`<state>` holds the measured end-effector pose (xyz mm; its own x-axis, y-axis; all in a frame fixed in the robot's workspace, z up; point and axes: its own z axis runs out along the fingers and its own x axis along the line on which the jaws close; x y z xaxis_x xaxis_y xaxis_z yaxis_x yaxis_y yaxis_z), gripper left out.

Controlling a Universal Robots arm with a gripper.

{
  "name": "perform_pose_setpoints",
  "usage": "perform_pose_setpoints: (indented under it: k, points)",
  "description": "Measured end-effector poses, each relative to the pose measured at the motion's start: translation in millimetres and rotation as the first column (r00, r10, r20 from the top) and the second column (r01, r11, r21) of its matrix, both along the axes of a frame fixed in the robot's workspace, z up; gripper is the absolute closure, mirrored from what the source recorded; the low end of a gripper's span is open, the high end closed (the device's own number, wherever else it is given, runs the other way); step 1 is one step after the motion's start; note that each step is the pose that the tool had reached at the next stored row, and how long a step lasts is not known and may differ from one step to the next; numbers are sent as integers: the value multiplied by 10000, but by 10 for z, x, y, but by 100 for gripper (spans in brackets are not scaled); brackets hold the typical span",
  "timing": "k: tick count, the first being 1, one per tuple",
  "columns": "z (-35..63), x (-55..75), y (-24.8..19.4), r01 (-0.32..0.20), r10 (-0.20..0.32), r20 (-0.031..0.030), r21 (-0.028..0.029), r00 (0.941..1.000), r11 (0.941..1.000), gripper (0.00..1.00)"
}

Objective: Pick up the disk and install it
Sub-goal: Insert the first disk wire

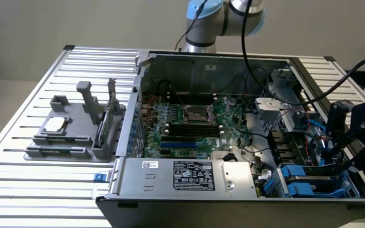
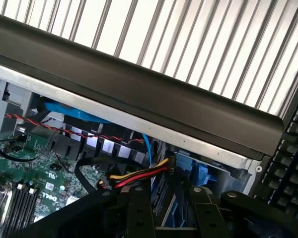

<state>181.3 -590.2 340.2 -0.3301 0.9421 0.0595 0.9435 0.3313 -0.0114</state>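
Observation:
In the wrist view my gripper (image 2: 168, 192) reaches down into the open computer case, its two black fingers (image 2: 139, 213) on either side of a thin blue-edged grey slab, the disk (image 2: 167, 209), seen edge-on. The jaws stand partly closed against it. In the exterior view the gripper (image 1: 333, 149) hangs over the drive bay (image 1: 296, 156) at the case's near corner on the exterior view's right, and the arm's black body hides most of what it holds.
Blue drive carriers (image 1: 309, 184) lie in the bay under the gripper. Red, yellow and black cables (image 2: 134, 174) cross close to the fingers. The case wall (image 2: 154, 94), a grey power-supply box (image 1: 189, 175) and the motherboard (image 1: 189, 123) surround it. A grey fixture (image 1: 74, 128) holding a small chip stands on the slatted table (image 1: 17, 190).

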Motion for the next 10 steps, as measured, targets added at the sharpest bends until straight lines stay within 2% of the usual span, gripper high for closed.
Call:
perform_pose_setpoints:
  k: [6, 10]
  points:
    - [-1, 0, -65, 130, -130, 0, 81, 9999, 9999, 66]
    - [-2, 0, -94, 221, -221, -1, 138, 9998, 9997, 69]
